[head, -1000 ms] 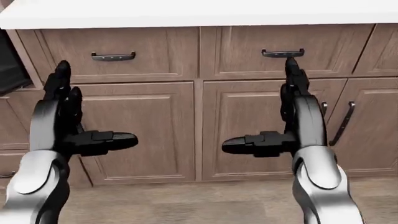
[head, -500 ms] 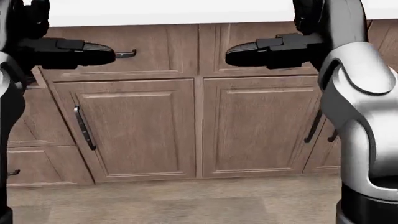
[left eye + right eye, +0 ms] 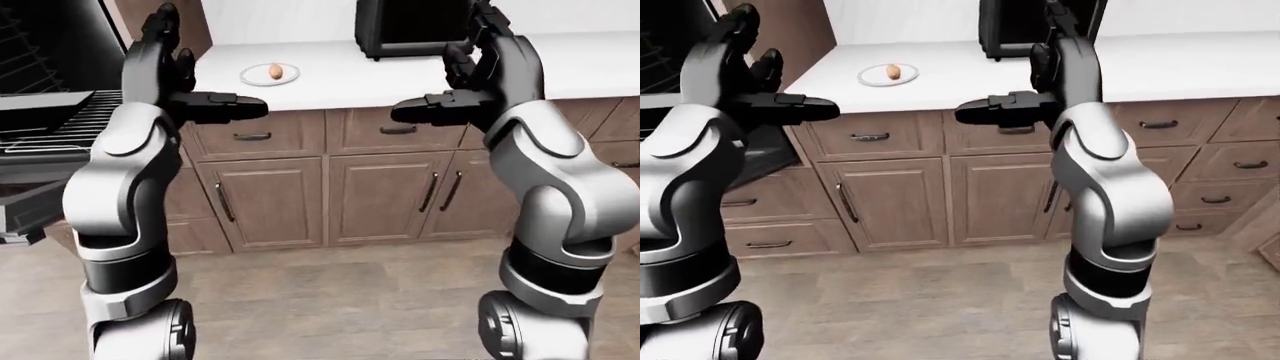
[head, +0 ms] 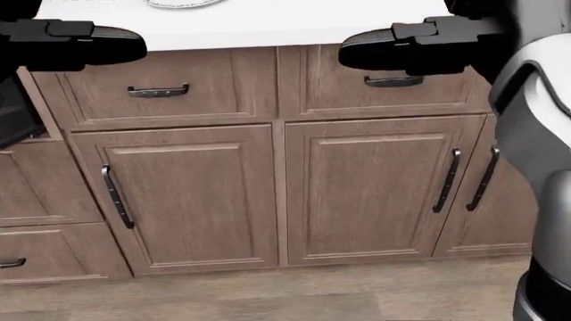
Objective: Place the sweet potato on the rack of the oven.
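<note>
The sweet potato (image 3: 275,71) lies on a small white plate (image 3: 256,77) on the white counter (image 3: 330,75), up and to the right of my left hand (image 3: 200,75). That hand is raised, open and empty, its thumb (image 4: 85,43) pointing right. My right hand (image 3: 455,71) is raised level with it, also open and empty, its thumb (image 4: 393,43) pointing left. The oven (image 3: 25,45) stands open at the left edge of the left-eye view, with a dark wire rack (image 3: 65,127) drawn out beside my left arm.
A black appliance (image 3: 410,30) sits on the counter behind my right hand. Brown drawers and cabinet doors (image 4: 192,197) with dark handles run below the counter. The oven door (image 3: 20,217) hangs open low on the left. Wood floor (image 3: 330,292) lies below.
Both hands have risen from cabinet-door height to counter-edge height. The head view has shifted, so the drawers sit lower in it and the plate's rim now shows at its top.
</note>
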